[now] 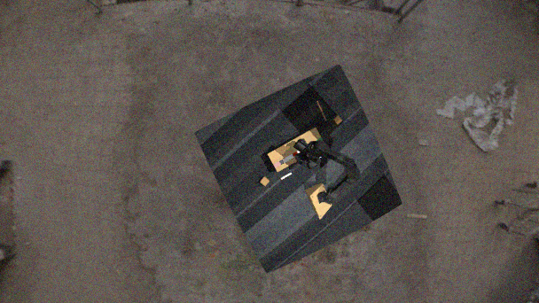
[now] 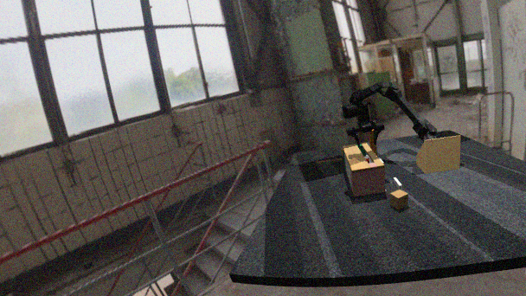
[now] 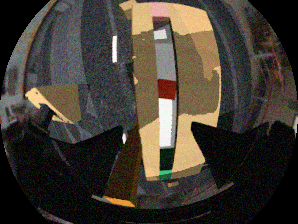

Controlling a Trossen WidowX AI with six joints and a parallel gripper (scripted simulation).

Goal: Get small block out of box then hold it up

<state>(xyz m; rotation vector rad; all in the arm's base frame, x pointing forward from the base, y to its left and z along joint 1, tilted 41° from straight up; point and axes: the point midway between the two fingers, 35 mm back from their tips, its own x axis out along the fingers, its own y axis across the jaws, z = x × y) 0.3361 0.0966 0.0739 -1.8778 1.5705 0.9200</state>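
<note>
The wooden box [image 1: 310, 134] [image 2: 368, 183] [image 3: 200, 135] stands upright on the table. A long narrow opening along it shows white and grey parts inside, with pink at one end and green at the other. A dark red block [image 3: 167, 89] shows in that opening, around the middle of its length. My gripper [image 2: 366, 140] [image 3: 157, 128] is open and empty, above the box towards its green end, with the opening between the fingers in the wrist view. In the top view the arm covers part of the box. Which end is the closed pocket cannot be told.
An orange post [image 2: 373, 135] [image 3: 125, 175] stands beside the box near its green end. A wooden cube [image 1: 264, 181] [image 2: 399, 200] and a white strip [image 1: 286, 175] [image 2: 397, 183] [image 3: 115, 49] lie near the pink end. Another cube [image 1: 338, 120] and a thin stick [image 1: 321, 111] lie beyond. A wooden panel [image 2: 441, 153] stands by the arm's base.
</note>
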